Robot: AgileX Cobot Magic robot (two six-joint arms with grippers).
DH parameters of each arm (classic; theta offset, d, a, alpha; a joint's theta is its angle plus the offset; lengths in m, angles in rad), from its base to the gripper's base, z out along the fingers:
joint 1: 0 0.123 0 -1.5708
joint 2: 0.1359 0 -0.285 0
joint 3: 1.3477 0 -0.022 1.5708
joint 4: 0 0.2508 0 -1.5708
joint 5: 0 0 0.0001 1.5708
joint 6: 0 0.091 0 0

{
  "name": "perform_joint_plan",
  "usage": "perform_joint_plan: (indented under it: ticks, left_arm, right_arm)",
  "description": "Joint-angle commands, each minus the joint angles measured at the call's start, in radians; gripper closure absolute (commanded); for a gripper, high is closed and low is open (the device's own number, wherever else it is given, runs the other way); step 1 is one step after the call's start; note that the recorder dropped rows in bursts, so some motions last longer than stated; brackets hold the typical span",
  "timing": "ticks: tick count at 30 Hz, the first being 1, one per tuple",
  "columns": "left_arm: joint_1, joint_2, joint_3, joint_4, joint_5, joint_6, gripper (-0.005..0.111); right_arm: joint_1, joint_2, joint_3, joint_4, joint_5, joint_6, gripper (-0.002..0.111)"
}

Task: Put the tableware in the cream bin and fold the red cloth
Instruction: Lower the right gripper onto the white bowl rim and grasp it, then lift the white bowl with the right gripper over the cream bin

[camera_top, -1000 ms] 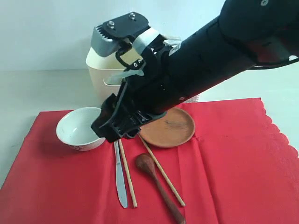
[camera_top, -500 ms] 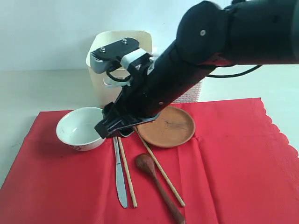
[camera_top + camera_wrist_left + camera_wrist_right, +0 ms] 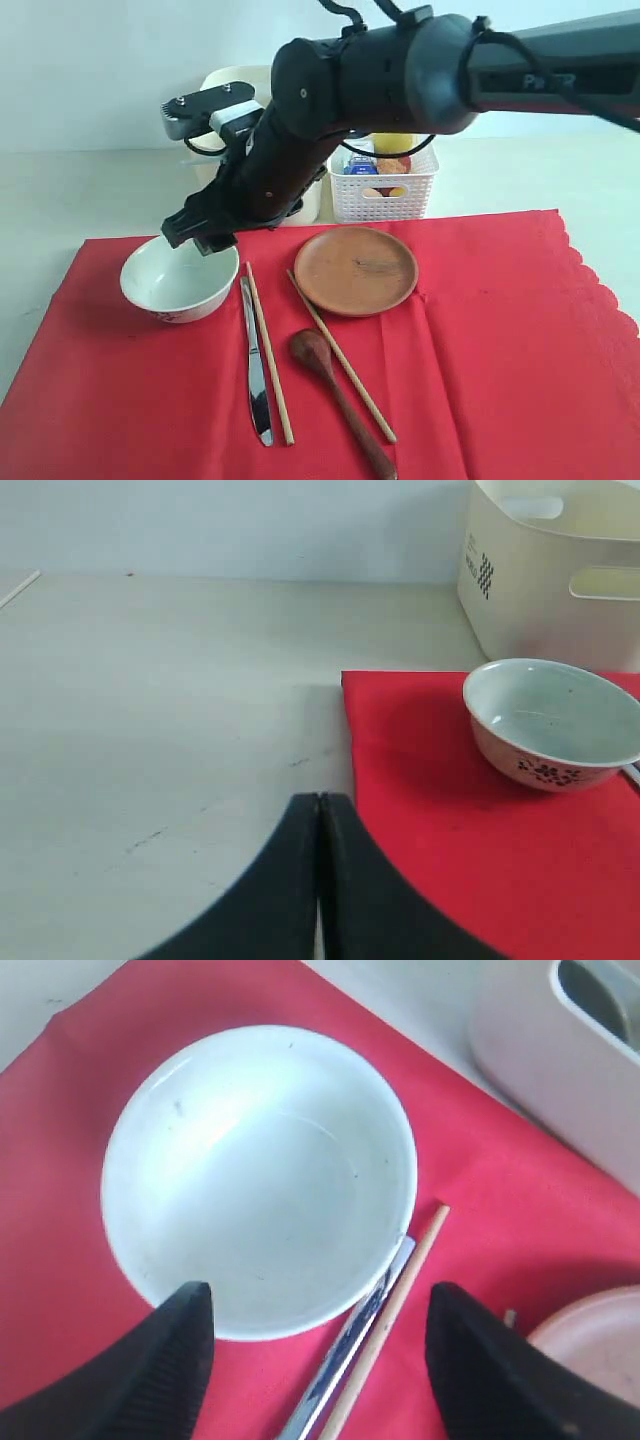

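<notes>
The red cloth (image 3: 500, 350) lies spread flat on the table. On it sit a white bowl (image 3: 180, 282), a brown plate (image 3: 355, 270), a metal knife (image 3: 257, 372), two chopsticks (image 3: 270, 365) and a dark wooden spoon (image 3: 340, 395). My right gripper (image 3: 200, 235) reaches across from the right and hangs open above the bowl's far right rim. In the right wrist view it (image 3: 318, 1300) is empty, over the bowl (image 3: 260, 1175), knife (image 3: 355, 1335) and a chopstick (image 3: 395, 1300). The cream bin (image 3: 222, 85) stands behind the arm, mostly hidden. My left gripper (image 3: 320, 800) is shut, empty, over the bare table beside the cloth's edge (image 3: 450, 810).
A white lattice basket (image 3: 385, 192) holding food items stands behind the plate, to the right of the cream bin (image 3: 550, 570). Pale tabletop (image 3: 170, 710) stretches left of the cloth. The cloth's scalloped edge (image 3: 600, 290) runs down the right side.
My right arm has swung left, away from the plate and toward the bowl, with its jaws held open. The basket behind it has come into sight. The tableware has not moved.
</notes>
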Motion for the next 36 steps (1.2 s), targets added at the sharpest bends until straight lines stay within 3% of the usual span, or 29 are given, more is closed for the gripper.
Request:
perform_joint_plan:
  ticks: [1,20,23,32,36]
  left_arm:
    - [0.001,-0.007,0.000,0.000,-0.008,0.002,0.107]
    - [0.001,-0.007,0.000,0.000,-0.008,0.002,0.107]
    - [0.001,-0.007,0.000,0.000,-0.008,0.002,0.107]
    - [0.001,-0.007,0.000,0.000,-0.008,0.002,0.107]
    - [0.001,-0.007,0.000,0.000,-0.008,0.002,0.107]
  right_arm:
    - [-0.030,0.084,-0.090,-0.014,0.020,0.036,0.048]
    - [-0.049,0.262,-0.180,-0.009,0.001,0.057,0.049]
    - [-0.049,0.275,-0.180,-0.007,-0.008,0.055,0.058]
    - [-0.049,0.280,-0.180,-0.007,-0.080,0.042,0.108]
    - [-0.049,0.267,-0.180,-0.007,-0.090,0.037,0.108]
